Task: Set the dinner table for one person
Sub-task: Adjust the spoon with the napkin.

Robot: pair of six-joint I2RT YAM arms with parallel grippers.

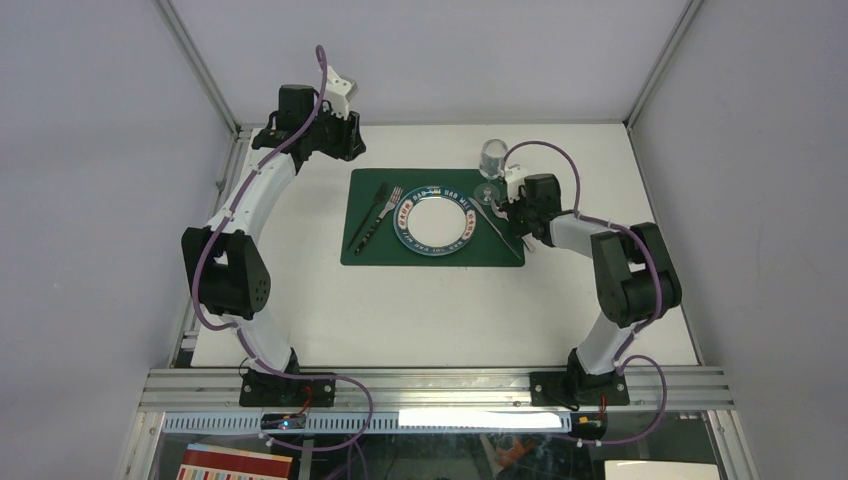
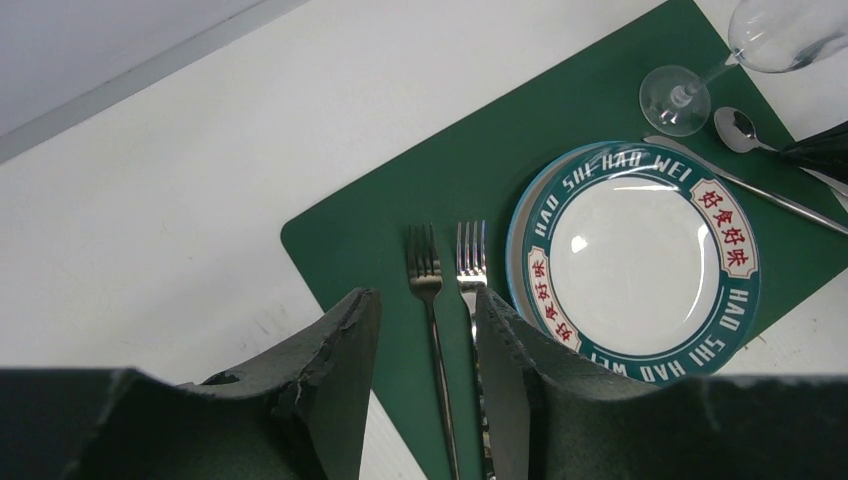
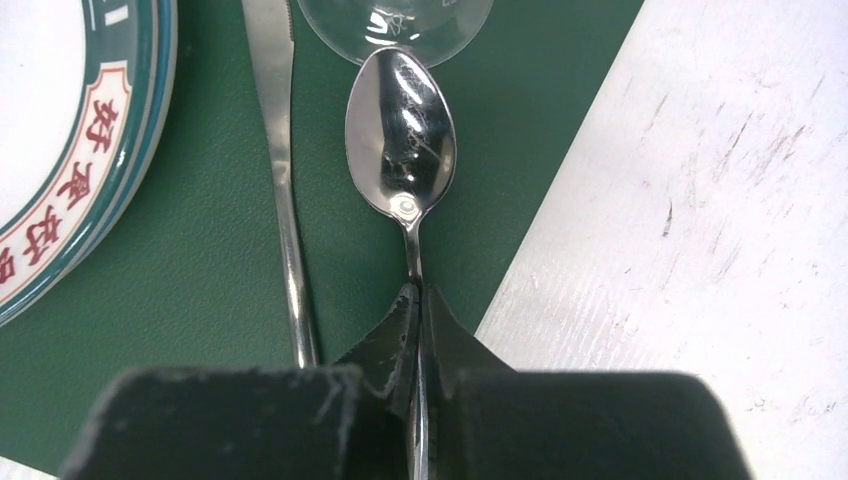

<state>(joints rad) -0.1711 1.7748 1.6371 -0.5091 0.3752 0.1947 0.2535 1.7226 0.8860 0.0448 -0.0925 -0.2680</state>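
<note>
Right claw (image 3: 416, 300) pinches the spoon (image 3: 400, 135) handle over the placemat (image 3: 200, 270)

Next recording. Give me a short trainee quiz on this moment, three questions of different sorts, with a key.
1. True or false: the right gripper is shut on the handle of the spoon.
2. Multiple choice: how many forks lie on the placemat to the left of the plate, as the top camera sees it? A) one B) two C) three
3. Short answer: which arm's gripper is open and holding nothing?

Key
1. True.
2. B, two, side by side.
3. The left gripper, with its fingers apart above the forks.
</note>
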